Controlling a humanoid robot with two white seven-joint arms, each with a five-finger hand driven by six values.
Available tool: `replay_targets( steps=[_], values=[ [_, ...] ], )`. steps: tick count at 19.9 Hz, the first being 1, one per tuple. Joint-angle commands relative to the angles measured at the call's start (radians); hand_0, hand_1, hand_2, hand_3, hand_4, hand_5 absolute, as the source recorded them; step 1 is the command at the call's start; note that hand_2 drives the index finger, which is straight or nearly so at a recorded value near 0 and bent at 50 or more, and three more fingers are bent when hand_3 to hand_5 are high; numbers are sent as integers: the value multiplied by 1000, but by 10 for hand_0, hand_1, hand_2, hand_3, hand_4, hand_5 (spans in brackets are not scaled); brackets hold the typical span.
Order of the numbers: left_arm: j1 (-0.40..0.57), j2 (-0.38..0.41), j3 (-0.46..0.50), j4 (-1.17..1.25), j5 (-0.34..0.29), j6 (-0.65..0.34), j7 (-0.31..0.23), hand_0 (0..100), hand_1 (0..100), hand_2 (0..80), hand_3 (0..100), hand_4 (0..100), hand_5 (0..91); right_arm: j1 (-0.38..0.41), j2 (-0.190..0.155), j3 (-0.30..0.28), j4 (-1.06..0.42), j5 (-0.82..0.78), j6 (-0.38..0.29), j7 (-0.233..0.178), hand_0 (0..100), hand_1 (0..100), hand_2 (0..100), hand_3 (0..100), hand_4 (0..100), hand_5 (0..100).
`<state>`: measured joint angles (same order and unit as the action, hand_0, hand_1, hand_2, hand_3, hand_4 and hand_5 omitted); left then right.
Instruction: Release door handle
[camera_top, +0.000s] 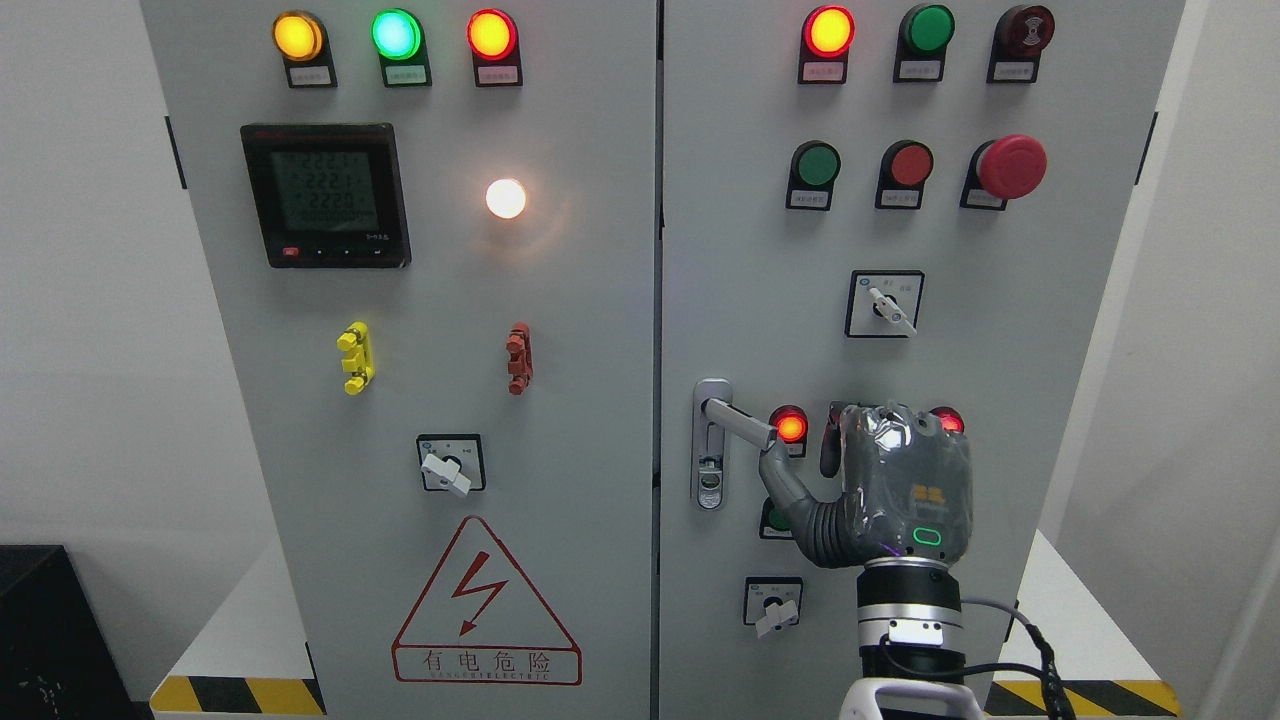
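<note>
The silver door handle (738, 418) sits on the right cabinet door (760, 250), near its left edge. Its lever is swung out to the right from its silver lock plate (710, 470). My right hand (800, 452) comes up from the bottom edge and is seen from the back, just right of the lever. Its thumb (783, 480) is spread out and its tip lies right under the lever's free end. One dark finger (828, 450) shows beside the palm; the others are hidden behind it. Nothing is clasped in the hand.
The grey cabinet has two doors with lit lamps, push buttons, a red emergency button (1010, 165), rotary switches (884, 304) and a meter (325, 195). A lit red lamp (790, 425) sits by the lever's tip. A hazard-striped base (235, 694) edges the bottom.
</note>
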<state>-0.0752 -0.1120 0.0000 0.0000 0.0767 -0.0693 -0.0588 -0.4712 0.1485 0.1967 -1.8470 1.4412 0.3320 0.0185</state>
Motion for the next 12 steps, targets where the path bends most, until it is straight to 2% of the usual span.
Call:
replay_targets(
  steps=[1,12],
  values=[
    [0,0,-21,-20,0,0,0,0,0,21,91,12,0,-4,0,-5,-14,-1,-1,3,376,378,858,1000,1000,949],
    [0,0,-21,-20,0,0,0,0,0,23,89,13,0,-17,5,-11,-8,-1,-1,3,379,370,861,1000,1000,949]
  ],
)
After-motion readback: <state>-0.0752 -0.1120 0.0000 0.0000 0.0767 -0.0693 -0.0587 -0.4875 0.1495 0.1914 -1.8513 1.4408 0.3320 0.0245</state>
